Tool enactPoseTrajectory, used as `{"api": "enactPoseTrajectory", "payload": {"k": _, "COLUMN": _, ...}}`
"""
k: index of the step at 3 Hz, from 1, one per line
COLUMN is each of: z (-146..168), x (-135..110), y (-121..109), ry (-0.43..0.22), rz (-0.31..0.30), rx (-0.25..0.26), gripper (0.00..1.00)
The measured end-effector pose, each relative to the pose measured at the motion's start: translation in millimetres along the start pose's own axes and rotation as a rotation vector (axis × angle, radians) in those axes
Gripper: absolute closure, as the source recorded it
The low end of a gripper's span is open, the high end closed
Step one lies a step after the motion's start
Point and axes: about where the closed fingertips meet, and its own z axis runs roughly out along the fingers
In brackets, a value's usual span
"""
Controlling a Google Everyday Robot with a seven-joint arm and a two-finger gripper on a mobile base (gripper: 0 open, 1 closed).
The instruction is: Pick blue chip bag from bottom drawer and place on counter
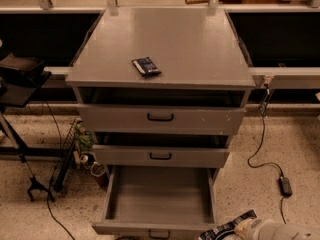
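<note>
The blue chip bag, crumpled dark blue with white print, hangs at the bottom edge of the camera view, just past the front right corner of the bottom drawer. My gripper, at the end of the white arm coming in from the lower right, is shut on the bag's right end. The bottom drawer is pulled fully out and its grey floor shows bare. Above, the counter is the cabinet's flat grey top.
A small flat dark-blue packet lies on the counter near its front. The two upper drawers stand slightly ajar. A black stand and floor clutter are at the left. A cable with adapter lies at the right.
</note>
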Motion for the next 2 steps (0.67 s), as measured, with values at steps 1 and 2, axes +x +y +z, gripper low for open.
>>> {"api": "enactPoseTrajectory", "payload": {"k": 1, "z": 0.5, "x": 1.0, "y": -2.7, "ry": 0.004, "rz": -0.001, "rx": 0.006, "gripper": 1.00}}
{"api": "enactPoseTrajectory", "payload": {"k": 2, "z": -0.1, "x": -2.1, "y": -9.7, "ry": 0.000, "rz": -0.015, "rx": 0.018, "gripper": 1.00}}
